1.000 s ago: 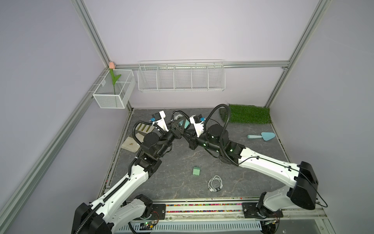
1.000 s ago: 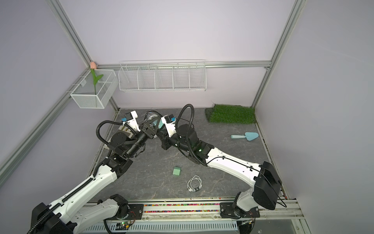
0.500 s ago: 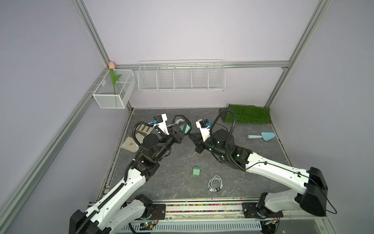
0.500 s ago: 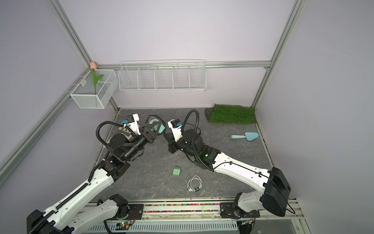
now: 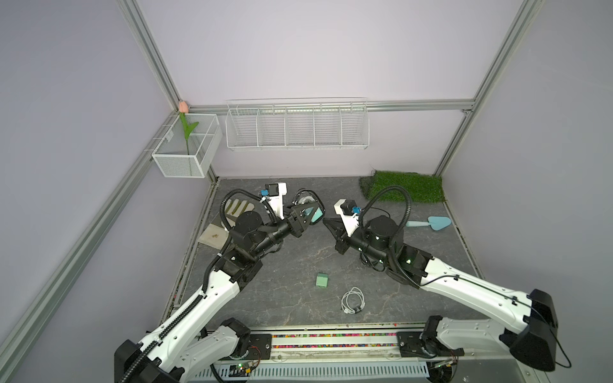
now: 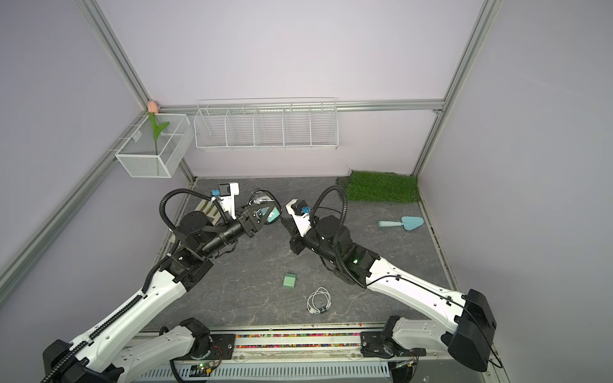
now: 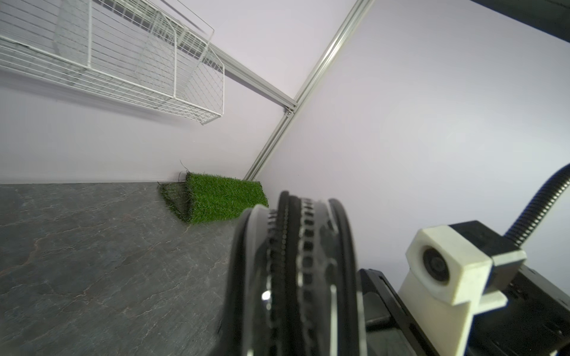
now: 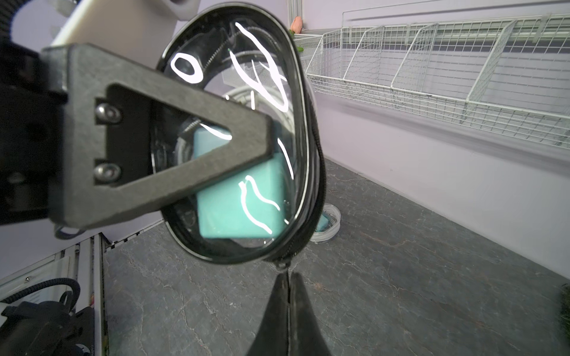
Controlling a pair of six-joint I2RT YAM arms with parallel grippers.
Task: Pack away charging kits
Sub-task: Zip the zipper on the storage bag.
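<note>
Left pincer (image 5: pixel 313 212) pinches the clear zip case (image 8: pixel 253 61) flat; it looks light and floppy. Right pincer (image 8: pixel 288 285), pressed together, sits at its zip pull (image 8: pixel 282 265), the likely spot to grip.

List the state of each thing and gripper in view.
Left gripper: shut on black-rimmed case.
Black-rimmed case: held up, block and cable inside.
Right gripper: shut, by the zip pull.
Loose block: lying on table.
Loose cable: coiled on table.
White-rimmed case: on table, another block inside.
</note>
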